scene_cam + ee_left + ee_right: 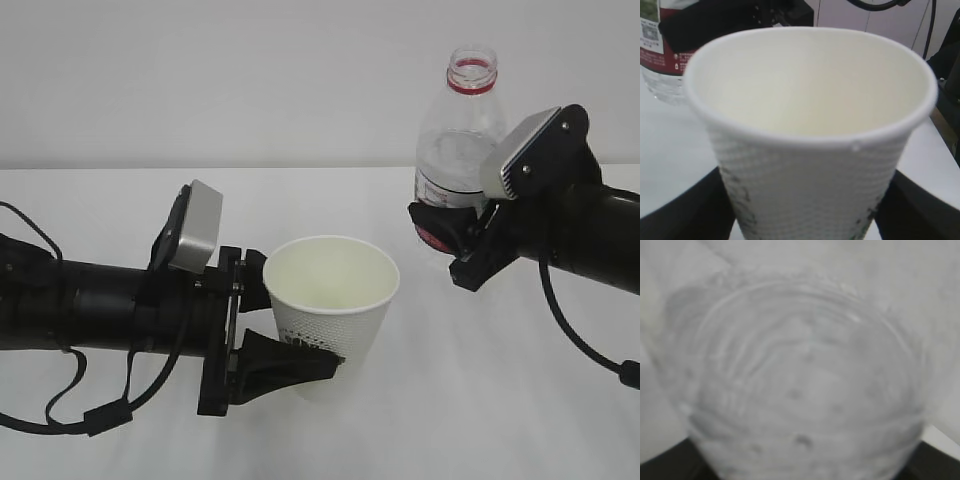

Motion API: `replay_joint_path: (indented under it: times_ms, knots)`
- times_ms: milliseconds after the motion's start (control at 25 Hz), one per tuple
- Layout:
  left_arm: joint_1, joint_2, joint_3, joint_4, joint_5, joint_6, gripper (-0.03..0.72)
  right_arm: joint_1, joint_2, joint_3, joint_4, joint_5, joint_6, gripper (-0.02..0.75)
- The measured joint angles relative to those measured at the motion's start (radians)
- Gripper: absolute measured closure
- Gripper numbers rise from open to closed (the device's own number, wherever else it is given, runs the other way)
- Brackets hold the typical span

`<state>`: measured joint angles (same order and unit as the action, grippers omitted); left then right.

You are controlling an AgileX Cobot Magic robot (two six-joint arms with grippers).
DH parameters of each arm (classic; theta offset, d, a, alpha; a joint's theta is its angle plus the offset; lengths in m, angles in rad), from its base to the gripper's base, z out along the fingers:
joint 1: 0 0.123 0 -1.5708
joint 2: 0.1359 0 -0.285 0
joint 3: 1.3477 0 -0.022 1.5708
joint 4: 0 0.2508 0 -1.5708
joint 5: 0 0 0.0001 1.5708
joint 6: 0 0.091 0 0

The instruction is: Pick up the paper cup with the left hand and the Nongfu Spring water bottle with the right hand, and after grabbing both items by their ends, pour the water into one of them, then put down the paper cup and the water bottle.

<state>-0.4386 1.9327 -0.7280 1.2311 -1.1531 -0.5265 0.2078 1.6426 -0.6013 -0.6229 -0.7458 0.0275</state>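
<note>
The white paper cup (335, 300) is upright with its mouth open, and its cream inside (810, 95) shows no liquid. My left gripper (300, 318) is shut on the cup's lower part, with black fingers (680, 212) on both sides of it. The Nongfu Spring water bottle (455, 150) is upright and uncapped, with a red neck ring. My right gripper (452, 238) is shut on it low down, at the red label. In the right wrist view the bottle (800, 380) fills the frame, blurred. The bottle (660, 55) also shows behind the cup's left rim in the left wrist view.
The white table (480, 400) runs back to a plain pale wall. Black cables (590, 350) hang below both arms. Whether the cup and the bottle rest on the table or hang just above it cannot be told.
</note>
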Motion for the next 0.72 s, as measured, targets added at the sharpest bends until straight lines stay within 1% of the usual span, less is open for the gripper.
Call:
replay_joint_path:
  times_ms: [200, 360, 520, 720]
  knots:
    - [-0.004, 0.0, 0.0, 0.0, 0.0, 0.0, 0.114, 0.032, 0.0, -0.004, -0.016, 0.028, 0.0, 0.276]
    - [-0.03, 0.0, 0.0, 0.0, 0.0, 0.0, 0.114, 0.065, 0.0, -0.019, -0.022, 0.045, 0.0, 0.276]
    - [-0.057, 0.0, 0.0, 0.0, 0.0, 0.0, 0.114, 0.068, 0.0, -0.035, -0.031, 0.048, 0.0, 0.276]
    - [-0.08, 0.0, 0.0, -0.03, 0.0, 0.0, 0.114, 0.069, 0.0, -0.053, -0.069, 0.051, -0.012, 0.276]
